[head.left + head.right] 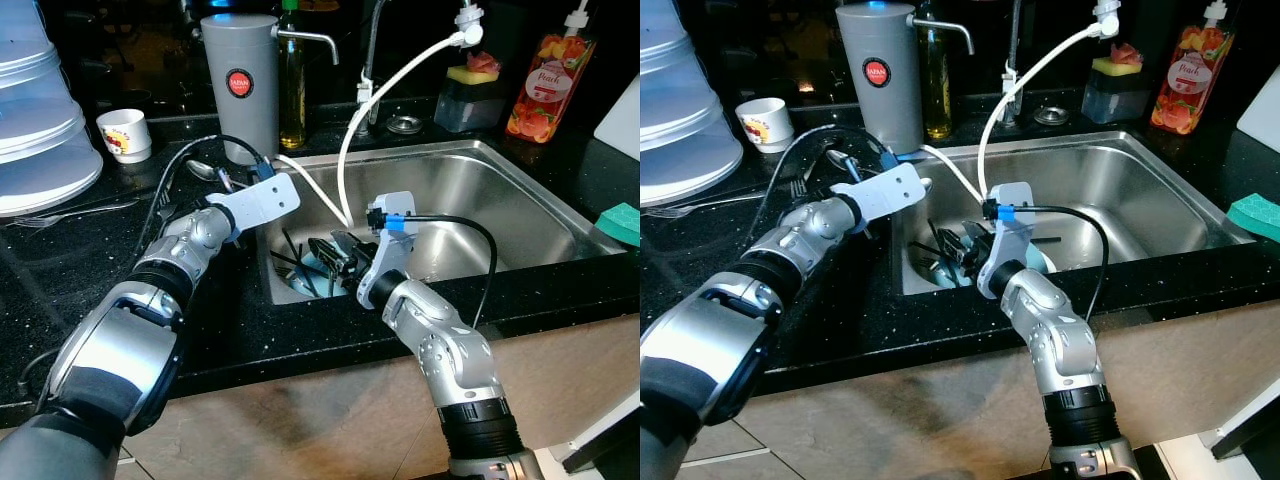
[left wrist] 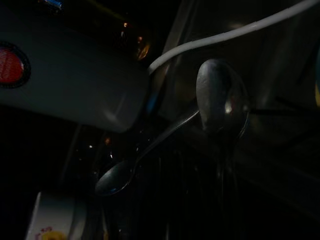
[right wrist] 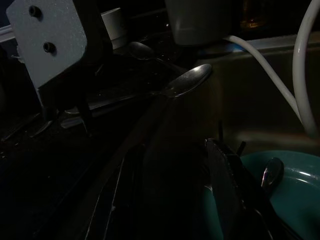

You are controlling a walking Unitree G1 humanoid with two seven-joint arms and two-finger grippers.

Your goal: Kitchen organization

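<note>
One grey jug stands far on the counter, with one glass bottle beside it. One small white cup sits at far left, near one stack of white tubs. Two spoons show near the sink. One teal bowl lies inside. One orange soap bottle stands far right.
</note>
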